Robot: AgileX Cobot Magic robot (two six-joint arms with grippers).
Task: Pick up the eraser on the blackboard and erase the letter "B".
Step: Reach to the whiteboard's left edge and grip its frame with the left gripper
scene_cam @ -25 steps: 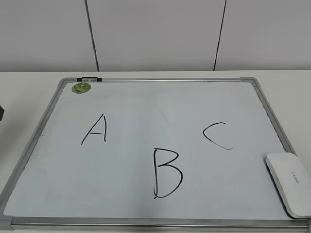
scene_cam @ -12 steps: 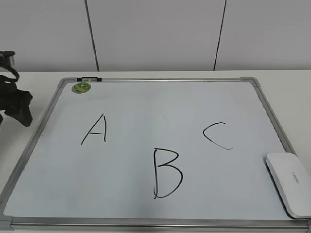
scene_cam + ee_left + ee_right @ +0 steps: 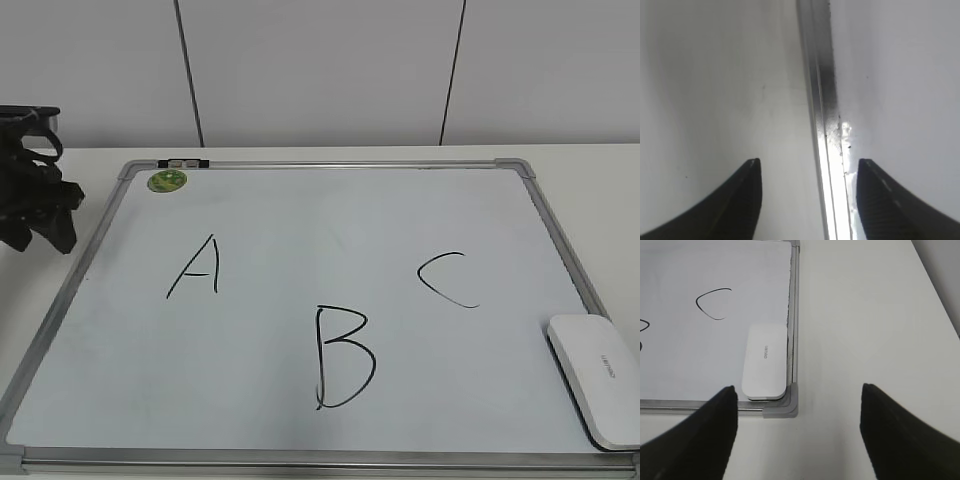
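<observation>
The blackboard point(image 3: 300, 230) lies flat on the table, with black letters A point(image 3: 196, 268), "B" point(image 3: 343, 357) and C point(image 3: 450, 279) on it. The white eraser point(image 3: 595, 377) lies on the board's near right corner, against the frame. It also shows in the right wrist view point(image 3: 765, 362), ahead and left of my open, empty right gripper point(image 3: 797, 386), which hovers just off the board's grey corner cap point(image 3: 785, 407). My left gripper point(image 3: 40, 215) is at the board's far left edge. In the left wrist view it point(image 3: 807, 165) is open and empty, astride the silver frame point(image 3: 824, 90).
A green round sticker point(image 3: 167, 181) sits at the board's far left corner, beside a small clip point(image 3: 183, 162) on the frame. White table point(image 3: 865, 315) surrounds the board. A grey panelled wall point(image 3: 320, 70) stands behind it.
My left arm has come into the exterior view from the left edge and moved down and right toward the board's left frame. The eraser and letters have not changed.
</observation>
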